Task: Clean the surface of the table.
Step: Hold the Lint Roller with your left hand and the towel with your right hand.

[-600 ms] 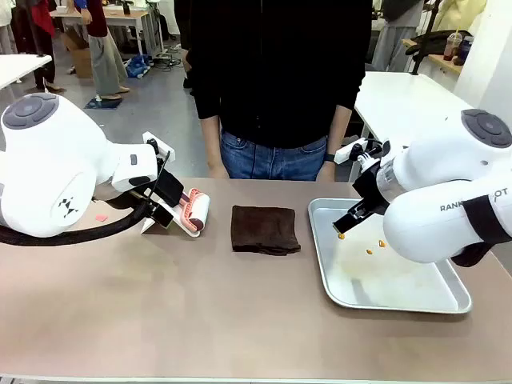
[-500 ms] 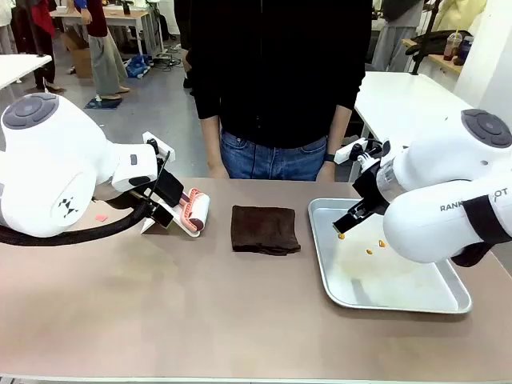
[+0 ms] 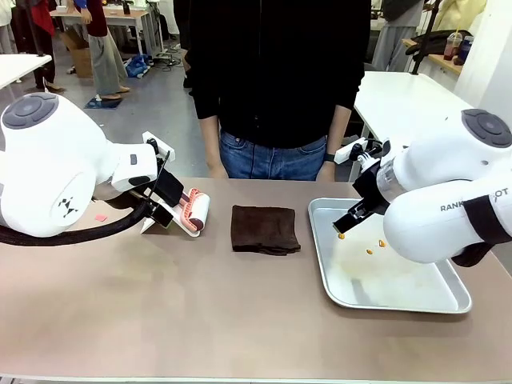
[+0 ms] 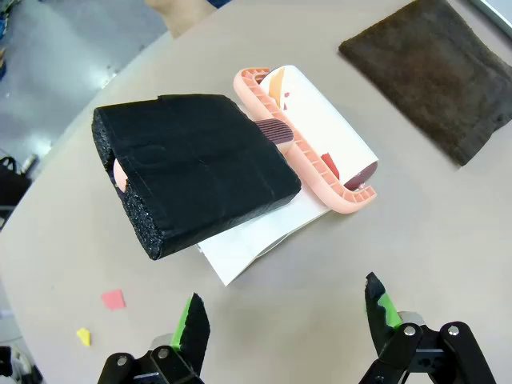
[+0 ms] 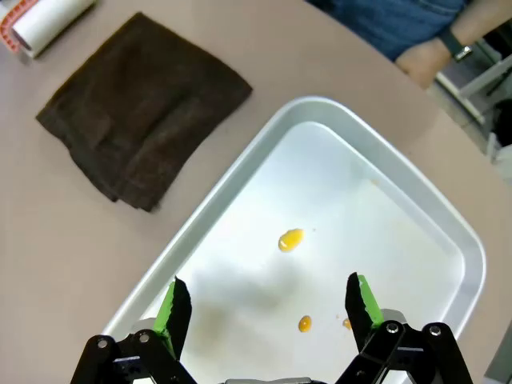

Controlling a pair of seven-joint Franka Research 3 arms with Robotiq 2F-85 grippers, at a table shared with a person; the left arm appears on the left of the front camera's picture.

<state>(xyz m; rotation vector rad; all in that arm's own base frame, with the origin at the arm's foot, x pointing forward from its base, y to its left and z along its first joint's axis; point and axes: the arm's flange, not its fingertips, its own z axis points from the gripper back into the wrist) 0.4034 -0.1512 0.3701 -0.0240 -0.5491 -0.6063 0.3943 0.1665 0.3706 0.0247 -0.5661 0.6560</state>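
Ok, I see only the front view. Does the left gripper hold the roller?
Observer: No. The left gripper is open; the roller lies ahead of it, untouched.
Operator: And the other one?
Observer: The right gripper is open too, over the tray, holding nothing.
Operator: Any scraps hidden from me?
Observer: A yellow scrap lies on the table near the left gripper.

Matt table (image 3: 200, 312), metal tray (image 3: 400, 300)

A brown cloth (image 3: 265, 230) lies between a lint roller (image 3: 196, 212) and a silver tray (image 3: 400, 290) holding orange bits (image 3: 370, 251).
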